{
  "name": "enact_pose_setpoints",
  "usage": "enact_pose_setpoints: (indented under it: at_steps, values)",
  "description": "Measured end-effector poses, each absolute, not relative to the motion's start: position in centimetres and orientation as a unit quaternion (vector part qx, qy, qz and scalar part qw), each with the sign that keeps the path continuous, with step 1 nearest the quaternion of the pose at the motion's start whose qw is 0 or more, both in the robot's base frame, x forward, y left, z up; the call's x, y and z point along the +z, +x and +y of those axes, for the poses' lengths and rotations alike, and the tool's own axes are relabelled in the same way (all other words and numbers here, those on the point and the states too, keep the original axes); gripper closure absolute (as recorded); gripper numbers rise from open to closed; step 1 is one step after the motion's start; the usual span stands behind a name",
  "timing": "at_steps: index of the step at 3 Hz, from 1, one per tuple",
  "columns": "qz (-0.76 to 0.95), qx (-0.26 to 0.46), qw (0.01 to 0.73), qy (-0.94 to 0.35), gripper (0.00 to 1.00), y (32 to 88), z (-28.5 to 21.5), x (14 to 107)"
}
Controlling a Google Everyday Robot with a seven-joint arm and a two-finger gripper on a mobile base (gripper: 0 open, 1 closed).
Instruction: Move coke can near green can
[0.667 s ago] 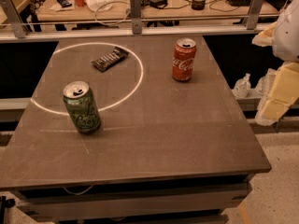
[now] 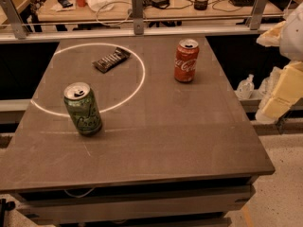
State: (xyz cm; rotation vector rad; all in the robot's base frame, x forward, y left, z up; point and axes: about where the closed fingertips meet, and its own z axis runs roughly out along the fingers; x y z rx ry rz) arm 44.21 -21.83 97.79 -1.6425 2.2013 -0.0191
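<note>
The red coke can [image 2: 186, 60] stands upright on the far right part of the dark table [image 2: 170, 141]. The green can [image 2: 83, 109] stands upright at the left, on the white circle line, well apart from the coke can. My gripper [image 2: 278, 97] hangs with the cream arm at the right edge of the view, off the table's right side and nearer the camera than the coke can. It holds nothing that I can see.
A dark flat snack bar wrapper [image 2: 111, 60] lies inside the white circle [image 2: 142, 74] at the far left. A metal rail [image 2: 137, 30] runs behind the table, with a cluttered desk beyond. A small plastic bottle [image 2: 245, 86] sits off the table's right side.
</note>
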Motion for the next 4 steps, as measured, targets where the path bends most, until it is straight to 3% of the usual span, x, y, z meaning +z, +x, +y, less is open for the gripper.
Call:
enact_pose_setpoints:
  at_steps: [2, 4]
  values:
    - [0.808, 0.080, 0.370, -0.452, 0.00, 45.2, -24.5, 96.9]
    - [0.773, 0.144, 0.504, -0.356, 0.00, 47.2, -23.7, 94.9]
